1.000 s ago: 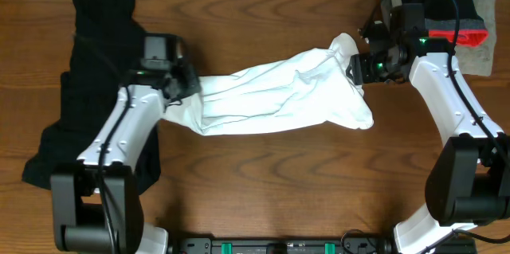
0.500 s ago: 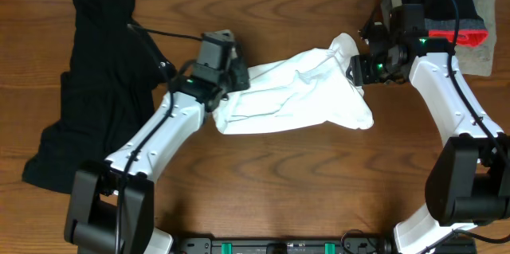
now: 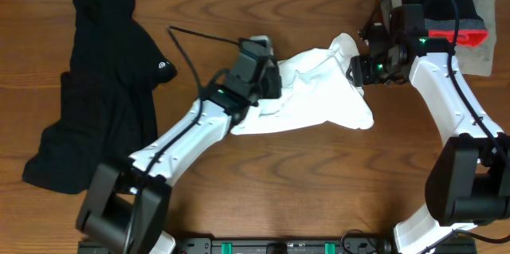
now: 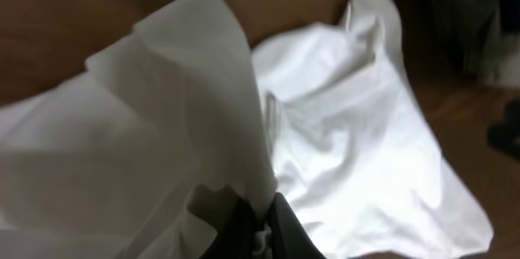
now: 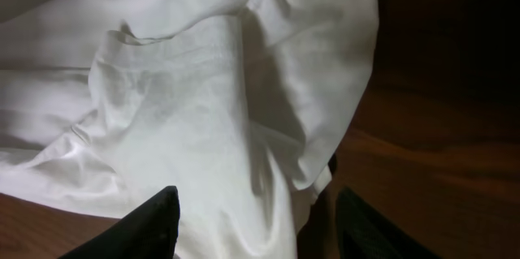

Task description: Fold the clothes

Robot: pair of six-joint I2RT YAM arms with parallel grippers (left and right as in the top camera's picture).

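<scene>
Overhead: left hand (image 3: pixel 269 87) pinches white T-shirt (image 3: pixel 319 99); right hand (image 3: pixel 355 72) spread, apparently empty.

white T-shirt (image 3: pixel 319 99): thin, crumpled, lying across middle of table (image 3: pixel 279 182), left end lifted and bunched | black hooded top (image 3: pixel 96 103): rumpled, spread at left, small white logo, well apart from shirt

Overhead, my left arm (image 3: pixel 199 123) hides the part of the white T-shirt (image 3: pixel 319 103) beneath its wrist. The left wrist view is blurred, and the left fingers (image 4: pixel 288 239) are mostly cut off at its bottom edge. Of the right fingers (image 5: pixel 142 226) I see only the tips. The logo (image 3: pixel 163 67) on the black garment (image 3: pixel 96 111) is too small to read.
</scene>
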